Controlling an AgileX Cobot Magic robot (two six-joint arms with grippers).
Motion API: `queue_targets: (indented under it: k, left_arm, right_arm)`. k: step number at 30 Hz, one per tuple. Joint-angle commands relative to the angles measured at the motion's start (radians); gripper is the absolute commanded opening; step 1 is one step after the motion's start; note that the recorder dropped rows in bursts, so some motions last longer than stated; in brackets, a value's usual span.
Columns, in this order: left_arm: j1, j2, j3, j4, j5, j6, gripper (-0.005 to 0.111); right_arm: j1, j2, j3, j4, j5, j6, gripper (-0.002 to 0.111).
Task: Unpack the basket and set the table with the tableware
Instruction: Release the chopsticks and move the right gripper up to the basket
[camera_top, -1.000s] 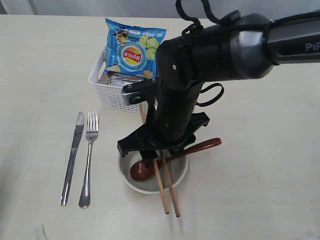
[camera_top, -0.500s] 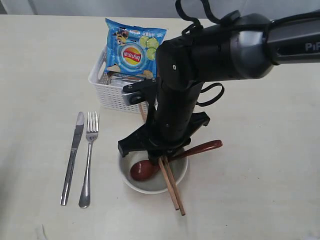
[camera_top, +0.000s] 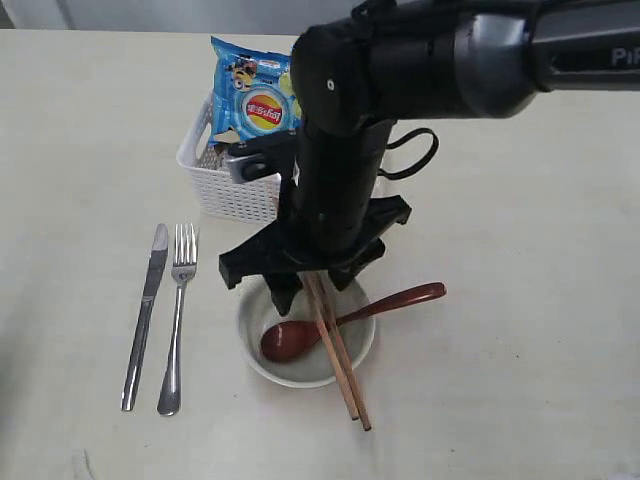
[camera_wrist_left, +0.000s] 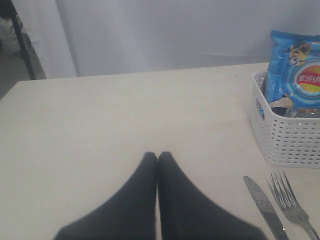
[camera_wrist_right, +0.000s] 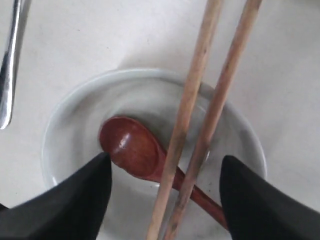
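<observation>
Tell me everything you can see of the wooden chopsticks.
The two light-brown wooden chopsticks lie side by side across the off-white round bowl, crossing over the handle of the reddish-brown wooden spoon. One end sticks out past the rim; the other is hidden under the black robot arm. The open right pincer straddles them without touching.

Spoon (camera_top: 290, 340) in bowl (camera_top: 300, 376), chopsticks (camera_top: 345, 378) across its rim, knife (camera_top: 146, 312) and fork (camera_top: 177, 320) left of it — basket (camera_top: 235, 195) behind, bag (camera_top: 262, 100) inside.
</observation>
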Motion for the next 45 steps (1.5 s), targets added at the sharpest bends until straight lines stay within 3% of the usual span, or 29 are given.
queue_targets:
  k: [1, 8, 16, 20, 27, 42, 45]
  left_arm:
    - [-0.006, -0.003, 0.003, -0.007, -0.007, 0.0, 0.0]
    - [-0.006, -0.003, 0.003, -0.007, -0.007, 0.0, 0.0]
    - [-0.006, -0.003, 0.003, -0.007, -0.007, 0.0, 0.0]
    - [-0.006, -0.003, 0.003, -0.007, -0.007, 0.0, 0.0]
    - [-0.006, -0.003, 0.003, -0.007, -0.007, 0.0, 0.0]
    - [-0.006, -0.003, 0.003, -0.007, -0.007, 0.0, 0.0]
    - [-0.006, -0.003, 0.003, -0.015, -0.007, 0.0, 0.0]
  right_arm:
    - [0.003, -0.037, -0.11, -0.034, 0.073, 0.019, 0.06]
    - [-0.041, -0.103, -0.325, -0.343, 0.211, 0.204, 0.06]
    - [-0.29, -0.07, -0.356, -0.205, 0.215, 0.193, 0.06]
    - [-0.35, -0.022, -0.356, -0.176, 0.211, 0.166, 0.06]
    - [-0.359, 0.085, -0.356, -0.062, 0.115, 0.108, 0.06]
    - [-0.359, 0.228, -0.356, -0.058, 0.045, 0.112, 0.06]
    - [-0.359, 0.242, -0.356, -0.059, 0.024, 0.112, 0.053]
